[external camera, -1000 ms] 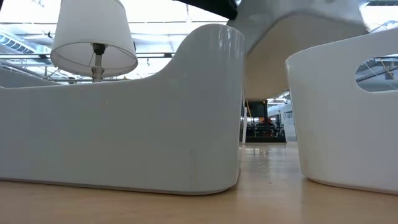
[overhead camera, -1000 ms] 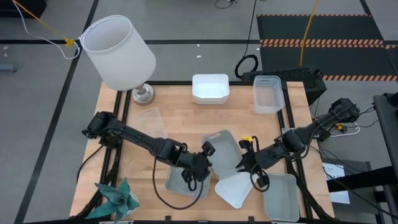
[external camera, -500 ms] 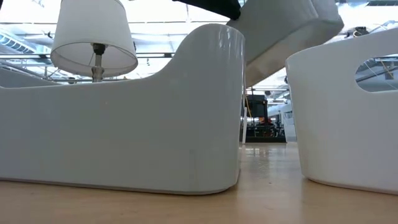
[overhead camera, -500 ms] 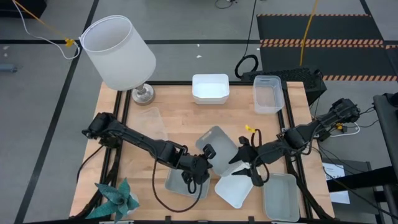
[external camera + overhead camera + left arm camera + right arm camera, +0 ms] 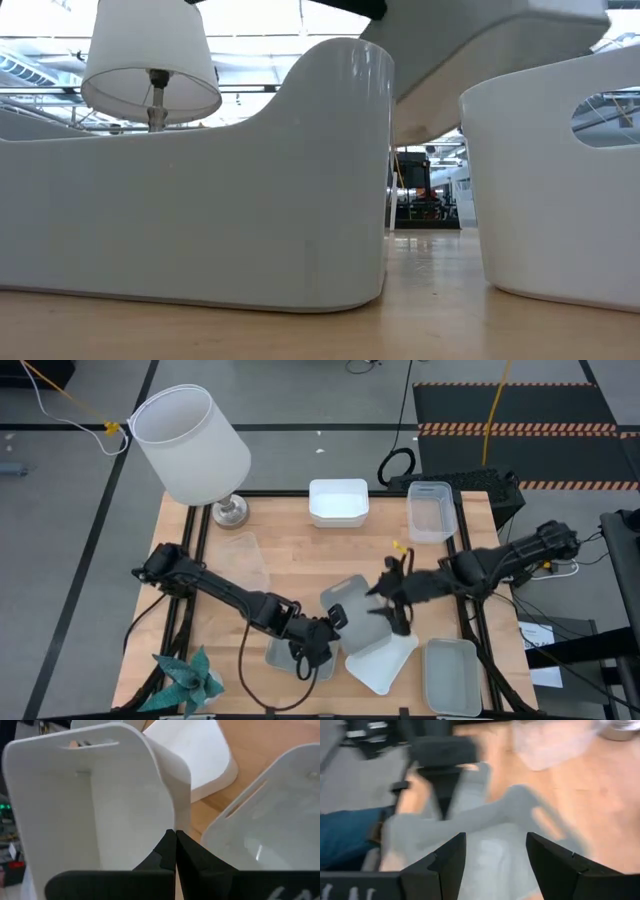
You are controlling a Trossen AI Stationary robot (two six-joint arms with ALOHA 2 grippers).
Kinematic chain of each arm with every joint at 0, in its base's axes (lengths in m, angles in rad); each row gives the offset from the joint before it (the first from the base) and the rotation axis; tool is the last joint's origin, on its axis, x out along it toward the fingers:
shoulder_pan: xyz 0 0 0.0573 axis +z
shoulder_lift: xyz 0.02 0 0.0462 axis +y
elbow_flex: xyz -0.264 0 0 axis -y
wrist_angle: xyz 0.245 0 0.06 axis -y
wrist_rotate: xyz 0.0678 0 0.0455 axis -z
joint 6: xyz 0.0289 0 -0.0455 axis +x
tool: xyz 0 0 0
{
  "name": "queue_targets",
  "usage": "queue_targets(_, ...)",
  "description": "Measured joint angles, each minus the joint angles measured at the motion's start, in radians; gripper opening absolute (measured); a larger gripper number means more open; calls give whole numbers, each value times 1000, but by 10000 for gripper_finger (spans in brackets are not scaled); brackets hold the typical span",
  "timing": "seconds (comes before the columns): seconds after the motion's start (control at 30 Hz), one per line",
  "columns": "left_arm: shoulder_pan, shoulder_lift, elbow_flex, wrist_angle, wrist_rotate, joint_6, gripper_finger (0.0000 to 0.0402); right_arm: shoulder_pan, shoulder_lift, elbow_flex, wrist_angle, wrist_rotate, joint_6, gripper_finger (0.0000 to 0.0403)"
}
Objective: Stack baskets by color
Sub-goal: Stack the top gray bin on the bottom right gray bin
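A grey-green basket (image 5: 358,615) hangs tilted above the table's middle, with my left gripper (image 5: 333,622) shut on it. My right gripper (image 5: 388,605) stands open just right of that basket, touching nothing; its two fingers (image 5: 445,862) frame the basket (image 5: 485,820) from a short way off. Below the left gripper a second grey-green basket (image 5: 290,658) sits flat on the table. A white basket (image 5: 385,662) lies beside it, and another grey-green one (image 5: 452,675) at the near right. My left gripper pinches one side wall of the grey-green basket at its rim (image 5: 169,822) between its two shut fingers. The fingers come slanting down from the table's left. The basket is lifted clear and stands on edge, its handle slot (image 5: 87,743) away from the fingers.
A white lamp (image 5: 190,445) stands at the far left. A white basket (image 5: 338,500) and a clear one (image 5: 430,510) sit at the far edge, another clear one (image 5: 245,555) at the left. A teal plant stands at the near left corner.
My right gripper has opened, let go of the lifted grey-green basket and drawn back up and toward the table's far side. The basket has stayed in my left gripper and has turned and tipped more on edge.
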Motion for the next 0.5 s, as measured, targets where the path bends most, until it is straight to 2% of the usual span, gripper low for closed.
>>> queue_targets(0.17,-6,0,0,34,-1,20,0,-126,103,168,-151,-113,-143,203)
queue_targets(0.3,-12,0,0,45,-2,47,0,-210,251,308,-310,-231,-276,203)
queue_targets(0.5,-25,0,0,40,-2,41,0,-295,419,485,-515,-264,-409,203)
